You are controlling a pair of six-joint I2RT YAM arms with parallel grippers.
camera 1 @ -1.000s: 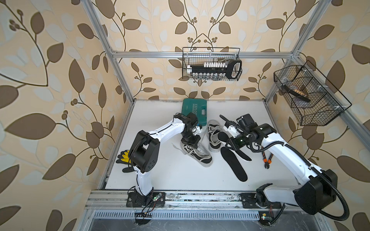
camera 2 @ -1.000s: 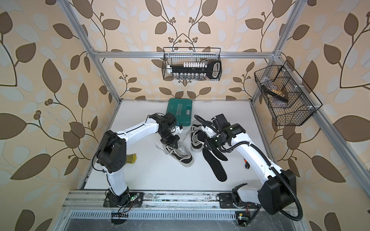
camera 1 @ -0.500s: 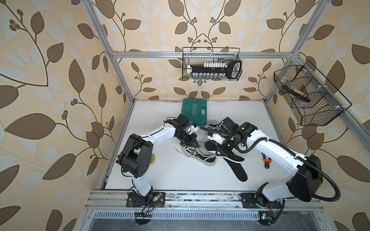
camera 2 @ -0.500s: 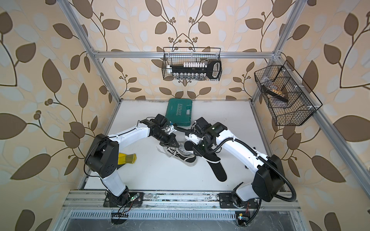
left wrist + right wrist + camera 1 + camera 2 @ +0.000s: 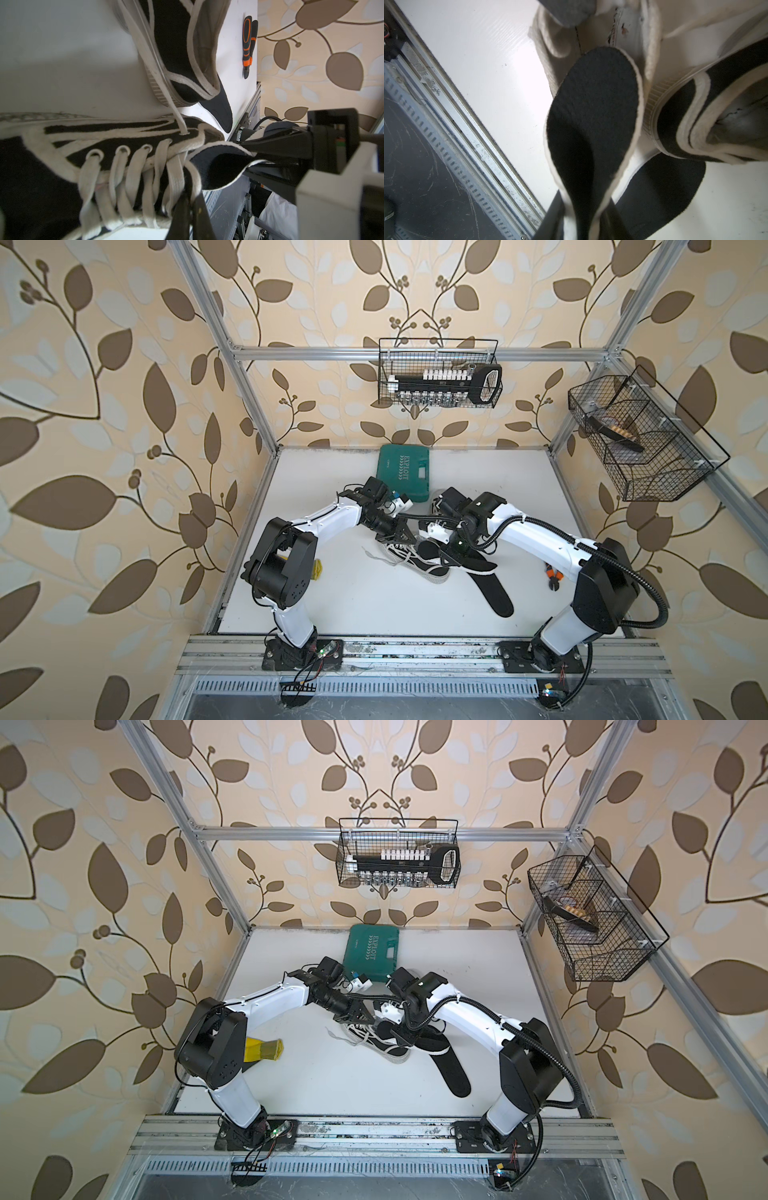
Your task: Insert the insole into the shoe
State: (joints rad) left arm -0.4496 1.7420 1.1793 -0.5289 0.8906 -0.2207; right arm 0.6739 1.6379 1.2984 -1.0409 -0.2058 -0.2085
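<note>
Feeding the black insole (image 5: 593, 116) tip-first toward the mouth of the black-and-white sneaker (image 5: 415, 568), near the middle of the white table (image 5: 332, 614). Gripping that insole with the right gripper (image 5: 582, 227), clamped narrow around its middle and bowing it lengthwise into a trough. Bracing the sneaker with the left gripper (image 5: 188, 209), pinched fully together at the top of the lacing, apparently on the edge of the upper. Seen in the left wrist view with the insole's rounded tip at the collar, just behind the tongue, not yet down inside. Judged as the start of insertion, with no part seated.

Calls next for sliding the tip forward and down under the tongue toward the toe box, holding the curl until past the collar, then pressing the heel end flat. Calls also for a firm hold at the lacing to stop the sneaker skating away.

Leaving alone a second insole (image 5: 494, 593) flat on the table, tucked partly beneath the second sneaker (image 5: 180, 52), plus orange-handled pliers (image 5: 552, 576) and a green tool case (image 5: 403, 472) farther off.
</note>
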